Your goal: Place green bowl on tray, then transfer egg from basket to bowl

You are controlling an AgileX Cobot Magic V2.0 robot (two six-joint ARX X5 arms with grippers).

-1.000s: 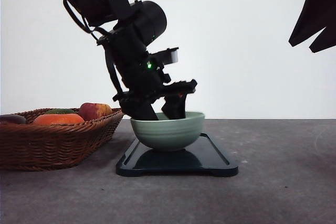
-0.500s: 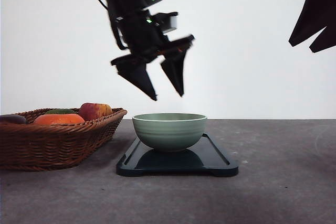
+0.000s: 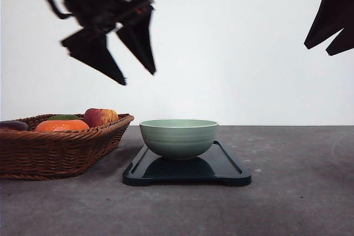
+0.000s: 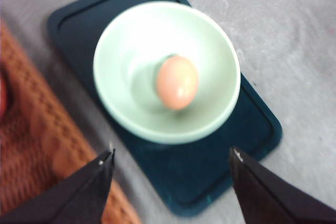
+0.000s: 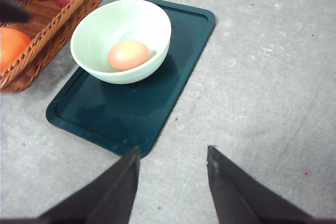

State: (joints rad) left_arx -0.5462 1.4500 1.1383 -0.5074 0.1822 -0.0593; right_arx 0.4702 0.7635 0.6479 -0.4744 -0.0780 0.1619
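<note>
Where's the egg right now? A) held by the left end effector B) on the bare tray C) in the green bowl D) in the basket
C: the egg lies inside the green bowl, which stands on the tray; the left end effector is open and empty.

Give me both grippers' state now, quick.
Left gripper: open, fingers empty, above the basket's edge.
Right gripper: open, holding nothing.

Left end effector (image 3: pixel 138 78): matte black housing tapering into two long, pointed, wedge-shaped fingers; green indicator light glowing on top; black cable looping along the arm. Right end effector (image 5: pixel 170 156): showing matching black, triangular fingers with smooth flat faces.
</note>
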